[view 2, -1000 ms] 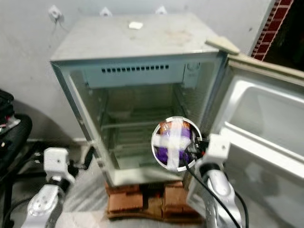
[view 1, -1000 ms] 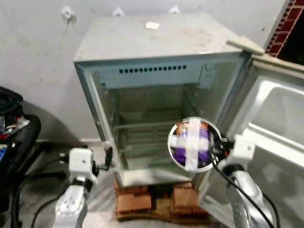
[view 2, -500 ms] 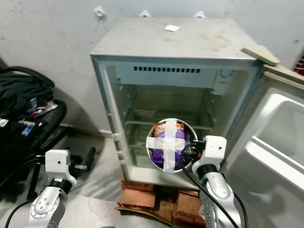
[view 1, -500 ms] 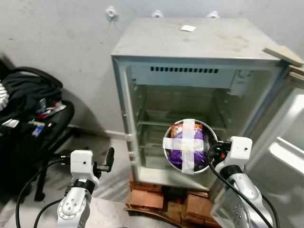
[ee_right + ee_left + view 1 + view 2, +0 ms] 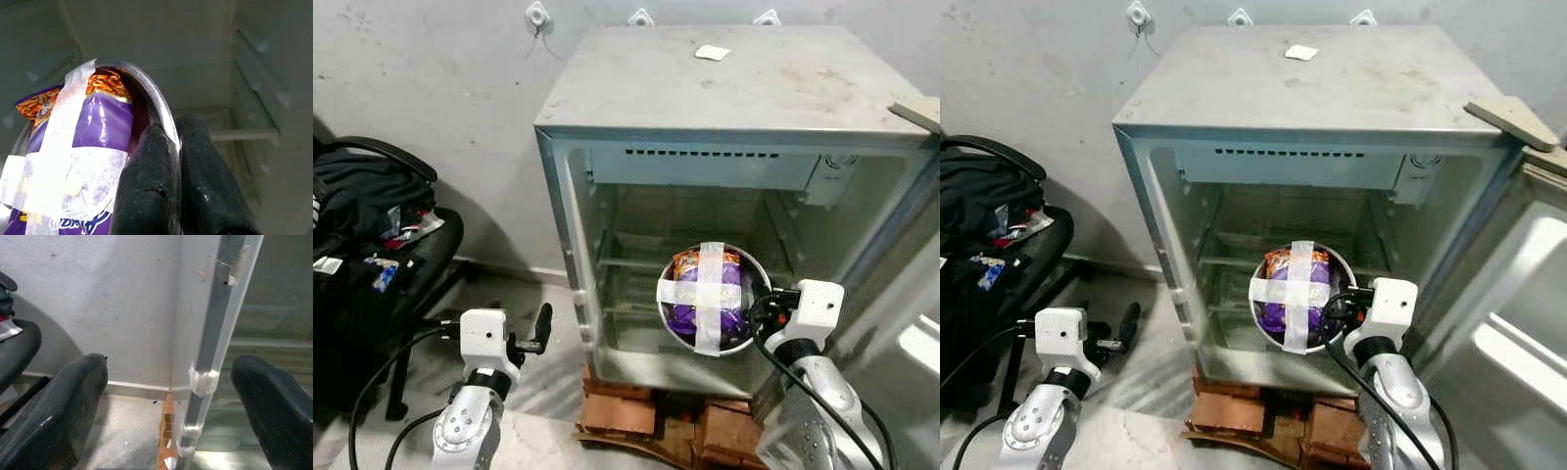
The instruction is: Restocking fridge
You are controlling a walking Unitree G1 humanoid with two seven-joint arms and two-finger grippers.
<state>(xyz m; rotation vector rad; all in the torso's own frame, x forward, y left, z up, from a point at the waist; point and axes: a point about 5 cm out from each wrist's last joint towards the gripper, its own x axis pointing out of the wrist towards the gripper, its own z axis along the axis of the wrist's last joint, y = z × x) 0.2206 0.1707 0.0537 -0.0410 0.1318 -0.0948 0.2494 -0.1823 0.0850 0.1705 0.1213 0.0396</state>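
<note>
A steel bowl (image 5: 713, 298) holds a purple and orange snack packet, strapped in by a cross of white tape. My right gripper (image 5: 174, 161) is shut on the bowl's rim, one finger inside and one outside. The bowl hangs in front of the open fridge (image 5: 734, 235), level with its lower shelves. The fridge's wire shelves look bare. My left gripper (image 5: 542, 325) is open, low and to the left of the fridge, pointing at its front left edge (image 5: 215, 347).
The fridge stands on bricks (image 5: 651, 416) on the floor. Its door (image 5: 1518, 313) is swung open at the right. A black office chair (image 5: 382, 255) piled with clothes stands at the left. A small white object (image 5: 712, 52) lies on the fridge's top, against the grey wall.
The view has swung left and steadied, so the fridge sits further right and more of the chair has come into view. The bowl stays in my right gripper before the fridge opening.
</note>
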